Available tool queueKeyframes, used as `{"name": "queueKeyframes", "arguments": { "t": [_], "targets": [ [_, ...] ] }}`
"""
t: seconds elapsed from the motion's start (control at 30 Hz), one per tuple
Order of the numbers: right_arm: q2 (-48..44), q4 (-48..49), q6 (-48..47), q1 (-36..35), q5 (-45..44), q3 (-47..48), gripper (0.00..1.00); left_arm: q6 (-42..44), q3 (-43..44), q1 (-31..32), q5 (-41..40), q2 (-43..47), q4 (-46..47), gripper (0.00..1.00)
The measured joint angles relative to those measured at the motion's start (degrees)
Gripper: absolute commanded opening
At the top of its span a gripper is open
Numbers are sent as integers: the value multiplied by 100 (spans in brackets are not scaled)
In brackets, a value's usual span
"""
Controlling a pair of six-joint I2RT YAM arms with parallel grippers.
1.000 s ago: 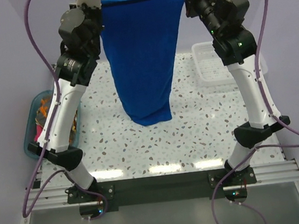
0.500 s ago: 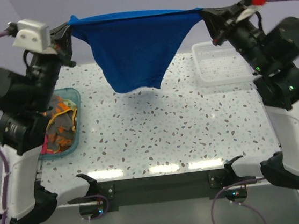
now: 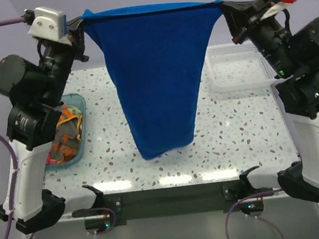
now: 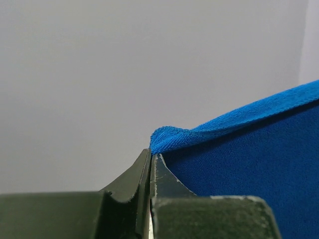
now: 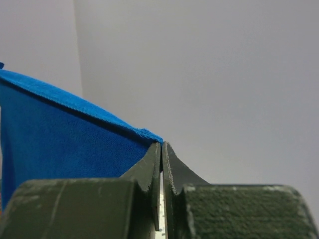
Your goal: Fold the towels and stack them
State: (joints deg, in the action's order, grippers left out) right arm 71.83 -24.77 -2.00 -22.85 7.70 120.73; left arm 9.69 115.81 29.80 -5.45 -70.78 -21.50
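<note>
Left fingers: the left gripper (image 4: 150, 155) is pinched tight on one top corner of the blue towel (image 3: 156, 79), with a small roll of hem bulging just past the tips.
Right fingers: the right gripper (image 5: 161, 148) is clamped the same way on the opposite top corner, with only a sliver of cloth between the jaws.
Between the fingers: the top edge runs nearly straight from one pinch to the other.
Below the fingers: the cloth hangs free and narrows to a rounded end above the table (image 3: 235, 128). I cannot tell whether it touches.
Handling: to my eye it is light, limp terry. It drapes and bunches, has no stiffness, and looks grippy rather than slippery. Nothing about it is fragile.
Where to hold: at the corners, on the thicker hem. So thin a bite could slip if tugged.
Further out: below the left fingers is a teal tub (image 3: 80, 98) holding other towels (image 3: 66, 138). Below the right fingers is a white basket (image 3: 240, 67).
</note>
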Motion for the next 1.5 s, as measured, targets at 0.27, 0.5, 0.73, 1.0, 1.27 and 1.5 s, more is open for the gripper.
{"name": "queueKeyframes", "arguments": {
  "t": [0.27,0.5,0.73,1.0,1.27,1.5],
  "targets": [
    [1128,315,-177,20,-837,-155,0,227,98,-103,-1565,-1390,153,0],
    [2876,535,-389,177,-1462,205,0,289,1115,-573,-2277,-3832,57,0],
    [4146,533,-450,306,-1547,317,0,280,1062,-815,-2350,-4848,-13,0],
    [4092,769,-476,313,-1355,-387,0,-63,149,-890,-2109,-4614,317,0],
    [3545,719,-214,313,-938,-2081,0,-632,-2116,-916,-1537,-3657,481,0],
    [3523,243,472,328,-457,-2868,0,-1235,-3257,-916,-933,-3410,363,6]
  ]
}}
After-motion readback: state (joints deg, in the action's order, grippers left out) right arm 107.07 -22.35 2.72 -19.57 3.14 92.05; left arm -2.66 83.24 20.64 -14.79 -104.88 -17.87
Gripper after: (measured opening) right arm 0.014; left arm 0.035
